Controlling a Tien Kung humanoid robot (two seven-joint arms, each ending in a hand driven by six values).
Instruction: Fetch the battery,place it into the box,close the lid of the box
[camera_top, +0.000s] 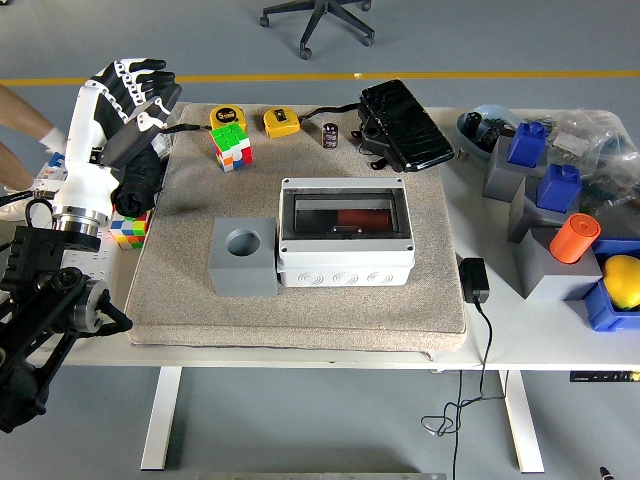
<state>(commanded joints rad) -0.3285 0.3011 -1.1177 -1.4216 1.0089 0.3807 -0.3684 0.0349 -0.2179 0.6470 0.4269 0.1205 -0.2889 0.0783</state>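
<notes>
Left hand: the left hand (128, 85) is hovering above the desk's left end, its fingers (150, 70) spread and holding nothing.
Right hand: it is not showing anywhere in the head view.
Battery: the small dark battery (329, 135) is standing upright on the grey mat (300, 300), near the mat's far edge, between the yellow tape measure (281, 123) and the black case (404, 125); nothing is touching it.
Box: the grey junction box (345, 232) is sitting mid-mat with its clear lid (345, 213) lying flat over the top.
In the way: a grey block with a round hole (243, 257) is sitting just beside the box's left side; a Rubik's cube (230, 146) is resting between the hand and the battery.
Desk: the white desk (500, 330) is carrying blue holders (560, 185), an orange cylinder (573, 238) and a yellow ball (622, 280) at its right end.
Person: a bare leg (25, 115) is showing at the left edge.
</notes>
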